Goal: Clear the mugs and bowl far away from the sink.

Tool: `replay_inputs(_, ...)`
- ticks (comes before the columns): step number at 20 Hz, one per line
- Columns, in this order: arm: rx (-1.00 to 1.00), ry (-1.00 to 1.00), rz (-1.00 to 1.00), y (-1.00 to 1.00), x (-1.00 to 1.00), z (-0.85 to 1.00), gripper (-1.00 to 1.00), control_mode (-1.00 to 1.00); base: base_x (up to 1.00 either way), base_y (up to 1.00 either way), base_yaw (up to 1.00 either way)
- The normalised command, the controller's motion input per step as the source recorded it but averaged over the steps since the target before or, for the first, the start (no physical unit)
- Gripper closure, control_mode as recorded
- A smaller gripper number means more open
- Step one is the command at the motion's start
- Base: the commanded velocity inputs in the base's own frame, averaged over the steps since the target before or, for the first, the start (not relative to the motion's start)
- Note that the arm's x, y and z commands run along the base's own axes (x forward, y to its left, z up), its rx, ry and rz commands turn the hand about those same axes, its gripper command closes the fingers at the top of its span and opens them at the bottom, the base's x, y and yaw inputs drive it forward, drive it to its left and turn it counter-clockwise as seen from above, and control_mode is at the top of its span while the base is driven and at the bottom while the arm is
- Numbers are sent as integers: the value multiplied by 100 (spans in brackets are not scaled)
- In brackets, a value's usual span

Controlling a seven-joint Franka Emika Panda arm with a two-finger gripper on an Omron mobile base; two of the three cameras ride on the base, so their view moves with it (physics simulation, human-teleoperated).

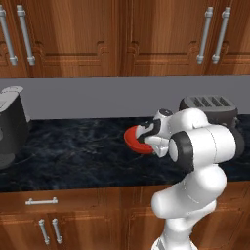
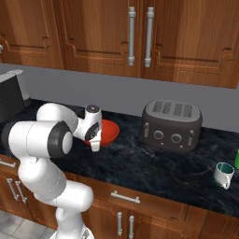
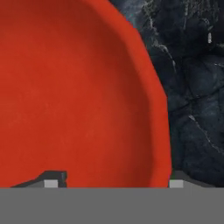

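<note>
The red bowl [image 2: 108, 131] sits on the dark marble counter [image 1: 73, 156], left of the toaster. My gripper [image 3: 114, 181] hangs just over the bowl's near rim [image 3: 159, 131], open. One fingertip [image 3: 52, 179] is over the bowl's inside and the other [image 3: 177, 181] is outside the rim, with nothing gripped. In the left base view my hand covers part of the bowl [image 1: 133, 139]. A white mug [image 2: 224, 173] with a green inside stands far right on the counter. A sliver of a bright green mug [image 2: 237, 159] shows at the frame edge. The sink is out of view.
A dark toaster [image 2: 172, 125] stands right of the bowl, close to the wall. A black coffee machine [image 1: 10, 124] stands at the counter's left end. Wooden wall cabinets [image 1: 122, 34] hang above the counter, and drawers run below its front edge.
</note>
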Motion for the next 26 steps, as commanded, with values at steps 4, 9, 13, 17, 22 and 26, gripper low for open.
replay_inputs(4,2,-15,0,0,-74,24,-100,-100,0,0,0)
replay_inputs(9,9,-14,1,0,-99,64,-100,-100,0,0,0)
replay_inputs(13,5,-4,3,0,-92,100,-100,-100,0,0,0)
replay_inputs(17,2,-3,5,0,-83,94,-100,-100,0,0,0)
replay_inputs(22,1,-7,3,0,-72,77,-100,-100,0,0,0)
replay_inputs(26,1,-14,0,0,-78,76,-100,-100,0,0,0)
